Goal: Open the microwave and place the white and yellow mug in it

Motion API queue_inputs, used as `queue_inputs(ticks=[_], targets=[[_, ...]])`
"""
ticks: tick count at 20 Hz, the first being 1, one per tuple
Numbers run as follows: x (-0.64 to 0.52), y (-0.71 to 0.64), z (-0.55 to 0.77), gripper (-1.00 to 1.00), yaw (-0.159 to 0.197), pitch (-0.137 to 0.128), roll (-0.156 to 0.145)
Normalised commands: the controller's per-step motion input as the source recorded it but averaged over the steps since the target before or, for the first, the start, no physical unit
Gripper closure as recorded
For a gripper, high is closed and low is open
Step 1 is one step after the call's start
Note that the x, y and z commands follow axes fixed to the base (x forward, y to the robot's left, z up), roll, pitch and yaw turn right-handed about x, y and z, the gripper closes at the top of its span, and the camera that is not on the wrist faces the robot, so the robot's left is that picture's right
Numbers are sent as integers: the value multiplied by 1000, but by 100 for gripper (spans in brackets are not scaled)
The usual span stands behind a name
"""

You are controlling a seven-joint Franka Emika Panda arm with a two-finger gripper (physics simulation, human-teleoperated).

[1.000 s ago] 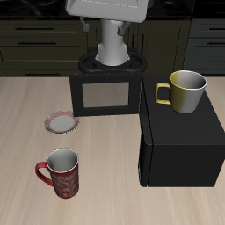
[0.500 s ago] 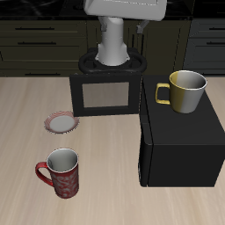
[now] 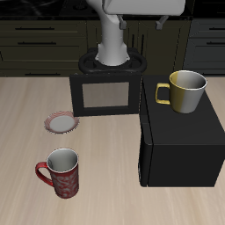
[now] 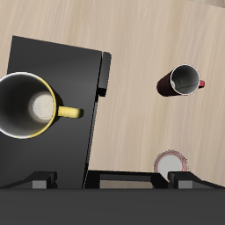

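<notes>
The microwave (image 3: 180, 154) is a large black box nearer the table's front edge; its door is shut, and the black bar handle (image 4: 105, 75) runs along the side that faces the red mug. The white and yellow mug (image 3: 182, 90) stands upright on top of the microwave (image 4: 75, 97), seen from above as the mug (image 4: 31, 105) with a pale inside. My gripper (image 3: 148, 19) hangs high above the table, farther back than the mug and apart from it. In the wrist view the gripper (image 4: 112, 180) is open, its fingers wide apart with nothing between them.
A red patterned mug (image 3: 61, 171) stands upright near the table's front edge, also seen as the red mug (image 4: 185, 79). A small red-rimmed plate (image 3: 60, 123) lies between it and the robot's black base box (image 3: 107, 92). Dark cabinets line the back.
My hand has slid sideways above the table, from over the base box toward the microwave's side. The mugs, the plate and the microwave have not moved.
</notes>
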Motion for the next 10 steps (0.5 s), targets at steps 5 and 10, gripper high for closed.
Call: queue_inputs(ticks=[5, 10], targets=[[153, 79, 41, -100, -54, -18, 11], [149, 224, -85, -100, -47, 10, 9]])
